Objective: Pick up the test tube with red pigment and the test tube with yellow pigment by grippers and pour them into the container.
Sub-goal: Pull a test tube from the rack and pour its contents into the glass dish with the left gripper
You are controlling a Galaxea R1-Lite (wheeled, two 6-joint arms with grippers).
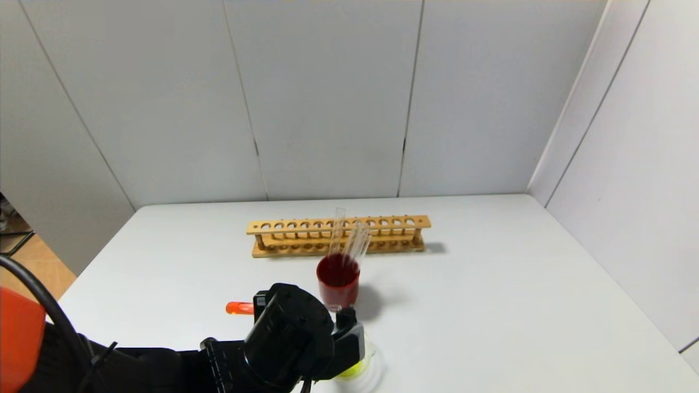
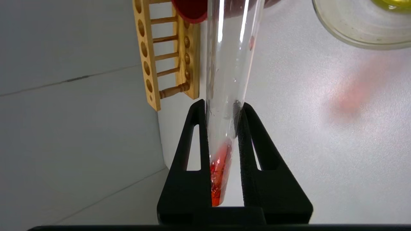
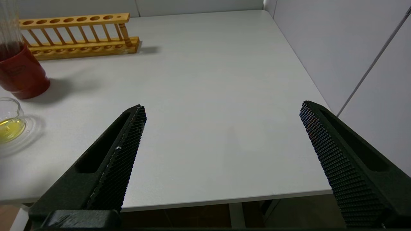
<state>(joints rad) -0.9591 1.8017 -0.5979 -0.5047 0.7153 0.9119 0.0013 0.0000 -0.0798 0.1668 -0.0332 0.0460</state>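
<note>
You had the left hand (image 2: 221,128) clamped on the red tube (image 2: 224,96), just beside the beaker (image 1: 363,365) on its left side. The tube lay nearly level, its red end poking out away from the beaker and its mouth aimed toward it. Red liquid sat in the tube's bottom, so I judged that pour not yet done. The beaker already held yellow liquid, which suggested the yellow half was finished; the yellow tube itself I couldn't pick out among the clear tubes in the red cup. Your right hand (image 3: 221,128) hung wide open and empty, off to the beaker's right.
</note>
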